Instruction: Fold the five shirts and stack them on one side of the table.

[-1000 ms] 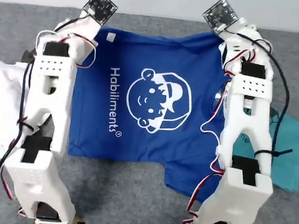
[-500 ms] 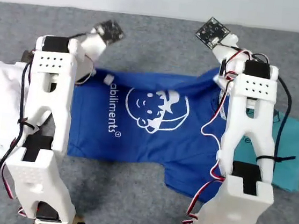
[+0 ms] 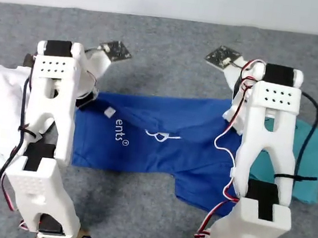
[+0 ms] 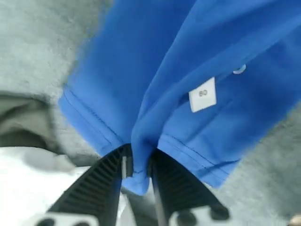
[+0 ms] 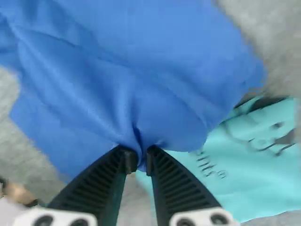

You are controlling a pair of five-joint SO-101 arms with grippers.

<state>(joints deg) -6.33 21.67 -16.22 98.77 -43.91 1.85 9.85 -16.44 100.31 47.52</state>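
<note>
left claw (image 4: 138,162) was clamped on an edge of the blue shirt (image 3: 161,153). right claw (image 5: 137,162) was clamped likewise. teal shirt (image 3: 308,170) lay at its 3 o'clock.

White arms (image 3: 49,112), black ribbed fingers (image 4: 99,183).

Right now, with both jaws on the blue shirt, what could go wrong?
Both jaws pinch only a thin fold of the blue shirt; it could slip free. The teal shirt lies partly under it by the right arm and may drag along. The white shirt beside the left arm could snag.
</note>
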